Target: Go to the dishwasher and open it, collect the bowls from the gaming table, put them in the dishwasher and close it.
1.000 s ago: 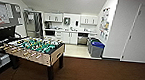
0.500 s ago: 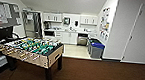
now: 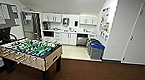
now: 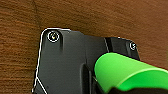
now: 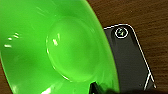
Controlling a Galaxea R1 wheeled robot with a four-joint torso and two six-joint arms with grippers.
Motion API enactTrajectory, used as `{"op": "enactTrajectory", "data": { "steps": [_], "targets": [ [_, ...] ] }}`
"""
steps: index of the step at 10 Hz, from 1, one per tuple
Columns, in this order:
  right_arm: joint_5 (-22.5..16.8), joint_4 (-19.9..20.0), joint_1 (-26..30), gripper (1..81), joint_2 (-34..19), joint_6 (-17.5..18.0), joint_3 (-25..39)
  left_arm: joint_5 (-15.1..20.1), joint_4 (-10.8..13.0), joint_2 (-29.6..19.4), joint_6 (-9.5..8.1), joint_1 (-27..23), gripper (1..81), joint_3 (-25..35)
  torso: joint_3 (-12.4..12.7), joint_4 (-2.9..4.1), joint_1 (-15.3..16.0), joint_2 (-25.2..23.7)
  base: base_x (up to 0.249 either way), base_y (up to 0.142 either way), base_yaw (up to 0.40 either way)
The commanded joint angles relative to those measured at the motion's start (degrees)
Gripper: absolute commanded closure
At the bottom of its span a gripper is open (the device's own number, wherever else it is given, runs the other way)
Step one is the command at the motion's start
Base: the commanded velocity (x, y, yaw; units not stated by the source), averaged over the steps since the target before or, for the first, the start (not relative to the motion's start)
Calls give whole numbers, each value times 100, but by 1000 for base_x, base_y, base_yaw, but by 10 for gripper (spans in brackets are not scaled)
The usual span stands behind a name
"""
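Observation:
The dishwasher (image 3: 82, 40) shows as a silver-grey front in the white kitchen run at the far end of the room, ahead of me across brown floor. A lime green bowl (image 5: 55, 47) hangs close before the right wrist camera above the floor, with my right gripper (image 5: 96, 88) shut on its rim. Beside the left wrist's dark plate, a bright green round-sided plastic vessel (image 4: 125, 71) is held in my left gripper (image 4: 130, 90); I cannot tell if it is a bowl or a cup. The gaming table is near on the left.
A table-football table (image 3: 33, 52) stands near on the left. Grey bins with blue and green lids (image 3: 96, 48) line the right wall before the kitchen's pale floor (image 3: 75, 52). A white door (image 3: 143, 38) is at the right. A steel fridge (image 3: 30, 24) is at the back left.
The whole head view has shifted slightly, so the camera has moved a little. Nothing in the room has moved.

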Motion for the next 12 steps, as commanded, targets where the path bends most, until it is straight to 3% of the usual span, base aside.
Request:
{"op": "enactTrajectory", "data": {
  "steps": [1, 12],
  "targets": [
    [-490, -255, 189, 811, 85, -144, 82, 184, 51, -68, 18, -269, 811, 7, 0, 0, 0, 0, 135, -73, 0],
    [-490, -255, 206, 811, 94, -109, 29, 184, 78, -59, 9, -270, 811, 7, -2, 0, 0, 2, 137, -75, 0]
  ]
}}
